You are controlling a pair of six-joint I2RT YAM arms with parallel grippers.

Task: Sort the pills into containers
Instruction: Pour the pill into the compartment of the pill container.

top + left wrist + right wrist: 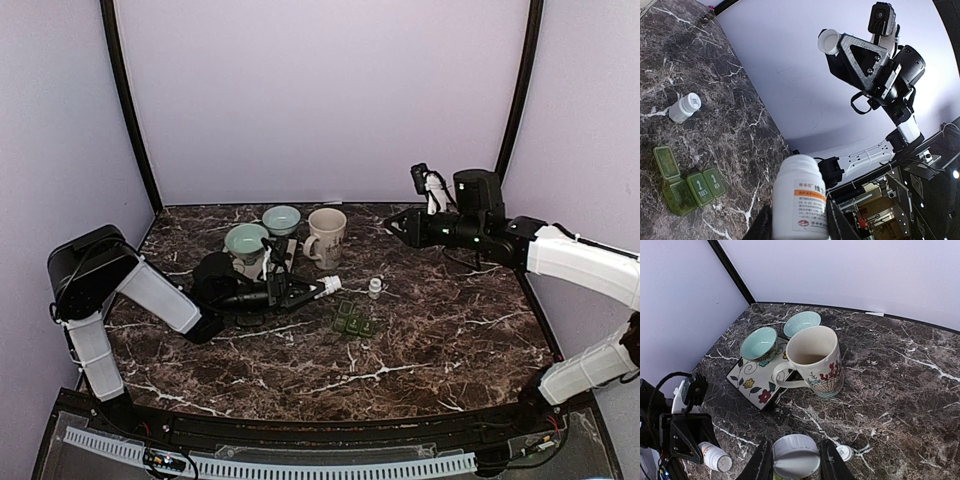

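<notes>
Bench [430, 340] of dark veined marble carries everything. At its left, the left arm [150, 295] reaches in low. Its jaws are closed on one white pill bottle [801, 200] with an orange-banded label.

That bottle sits over the middle of the bench, just right of the bowls and just beside the mug's lower left. Its long axis runs almost level, left to right. The base is in the jaws and the free end points right, toward the small bottle and the right arm. It is held above the bench.

Behind the jaws are two pale teal bowls. The nearer bowl [246, 240] sits on one floral square tile [752, 385], and the farther bowl [281, 218] is just behind it.

One cream mug [326, 235] with a red flower print stands upright just right of the bowls, with its handle turned toward the tile.

Nearer the arms lies one green pill organizer [352, 322]. The left wrist view shows three cells in a row: one with its lid flipped open, and two shut, marked 2 and 3.

One small white bottle [375, 288] stands upright and capped, near the organizer's far right.

Up at the right, the right arm [560, 255] hangs well above the bench. Its jaws are clamped on one short white ridged piece that looks like a bottle cap [796, 455].
</notes>
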